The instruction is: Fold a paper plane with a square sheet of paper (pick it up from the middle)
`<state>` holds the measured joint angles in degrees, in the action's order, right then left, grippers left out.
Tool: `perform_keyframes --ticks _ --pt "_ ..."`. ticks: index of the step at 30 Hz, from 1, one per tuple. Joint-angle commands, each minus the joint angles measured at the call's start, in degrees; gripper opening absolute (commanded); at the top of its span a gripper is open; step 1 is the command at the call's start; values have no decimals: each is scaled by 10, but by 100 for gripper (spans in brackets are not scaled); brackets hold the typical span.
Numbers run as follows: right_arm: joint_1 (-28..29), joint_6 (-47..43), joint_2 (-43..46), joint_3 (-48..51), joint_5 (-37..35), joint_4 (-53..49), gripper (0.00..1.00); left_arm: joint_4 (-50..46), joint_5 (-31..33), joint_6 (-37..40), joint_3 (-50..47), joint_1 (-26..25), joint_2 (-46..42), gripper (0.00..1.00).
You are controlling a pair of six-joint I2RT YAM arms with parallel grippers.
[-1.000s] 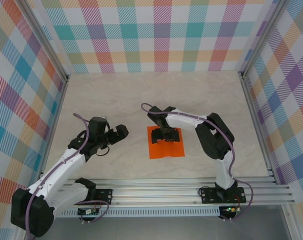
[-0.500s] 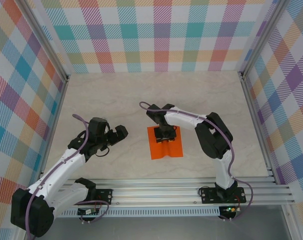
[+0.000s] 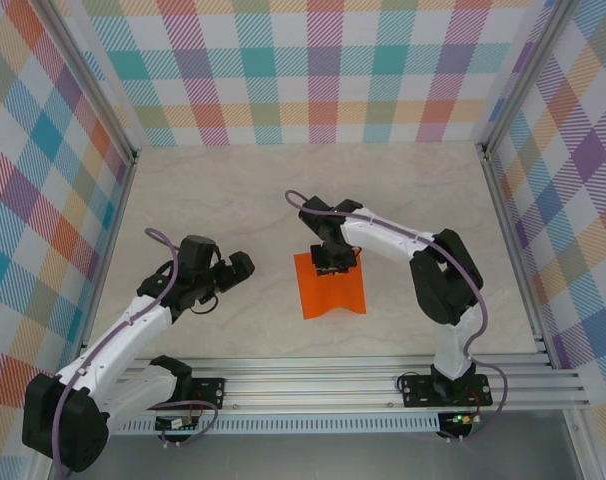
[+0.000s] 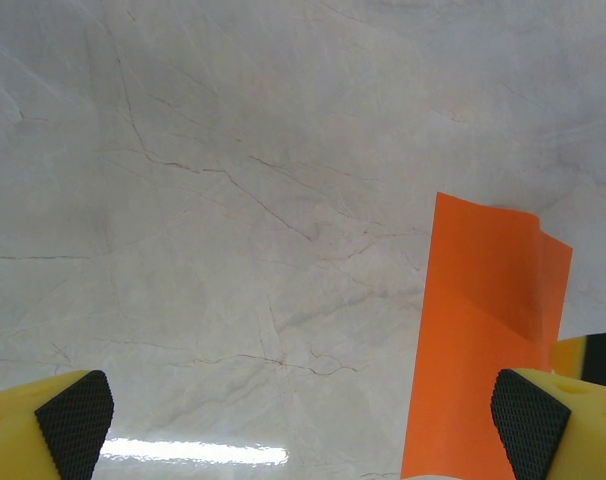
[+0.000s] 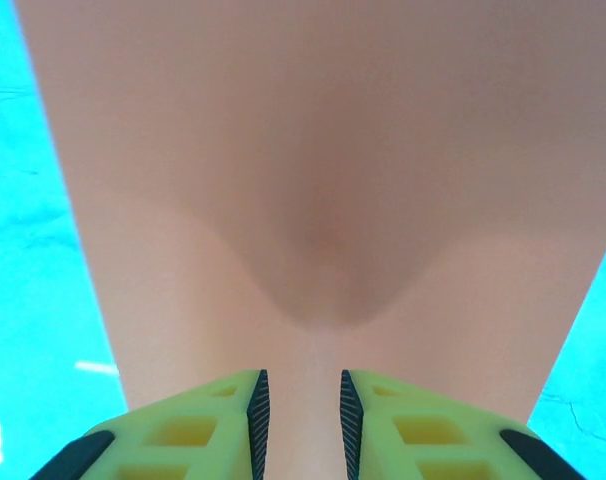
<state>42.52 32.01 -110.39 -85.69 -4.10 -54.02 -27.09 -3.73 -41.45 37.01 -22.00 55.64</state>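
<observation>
**Left gripper wide and free; right gripper parted and empty above the paper's middle ridge.**

My left gripper (image 3: pixel 230 270) hovers over bare table (image 3: pixel 213 190) with its jaws spread wide and nothing between them. The paper (image 3: pixel 331 292) lies to its right, near but apart, and the left wrist view shows it rising as an orange sheet at the right of frame. My right gripper (image 3: pixel 334 262) sits over the paper's far-middle part with the jaws narrow. In the right wrist view a raised ridge of the sheet lies below the parted pads, with nothing between them, so I judge no grip made. The ridge runs straight away from my right fingers, roughly far-to-near on the table. The right arm is therefore the one over the paper. I judge that any lift turns on a centre pinch, with both halves hanging evenly either side of it.
</observation>
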Motion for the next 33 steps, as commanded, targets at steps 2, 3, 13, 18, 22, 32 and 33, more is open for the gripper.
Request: perform_keyframes --ticks 2,3,13,18,22,32,33 --pt "-17 -18 51 16 45 13 28 -5 9 -16 7 -6 -5 100" --pt "-18 -18 52 14 36 7 32 -3 6 -18 8 -6 -2 100" --pt "-21 -42 -27 -21 -4 -25 92 9 -8 -22 9 -7 19 100" --pt "-21 -49 -70 -34 22 -16 90 7 -11 -18 13 -7 29 100" --pt "-21 -49 -71 -33 27 -14 82 8 -10 -18 10 -7 33 100" --pt "-21 -43 -55 -22 23 -16 41 10 -11 -18 8 -7 39 100" --pt "-21 -45 -51 -20 24 -15 39 9 -12 -18 8 -7 39 100"
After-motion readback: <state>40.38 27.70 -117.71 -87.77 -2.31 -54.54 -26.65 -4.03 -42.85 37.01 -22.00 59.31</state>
